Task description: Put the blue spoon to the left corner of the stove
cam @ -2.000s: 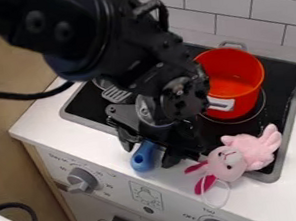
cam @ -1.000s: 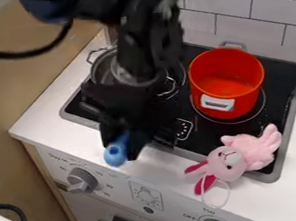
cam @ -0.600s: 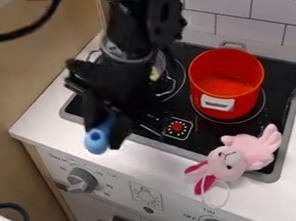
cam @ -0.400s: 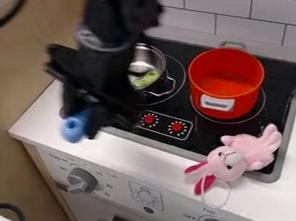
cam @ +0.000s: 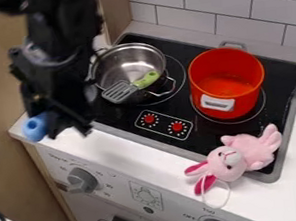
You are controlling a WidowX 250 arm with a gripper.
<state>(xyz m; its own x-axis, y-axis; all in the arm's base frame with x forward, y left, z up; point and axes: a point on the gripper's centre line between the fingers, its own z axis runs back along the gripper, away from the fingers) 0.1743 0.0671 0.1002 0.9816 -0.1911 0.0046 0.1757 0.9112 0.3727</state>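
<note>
Left of the stove (cam: pixel 211 136), the gripper (cam: pixel 45 124), closed to handle width, pinches the spoon (cam: pixel 34 129), likely light, stiff, best held mid-handle.

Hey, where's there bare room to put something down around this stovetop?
Bare white counter runs in front of the stovetop, left of the pink rabbit, with more right of the stovetop. A small black patch lies between the red pot, red dials and rabbit. Crowded: the left, where the gripper holds the blue spoon near the metal pot and spatula.
</note>
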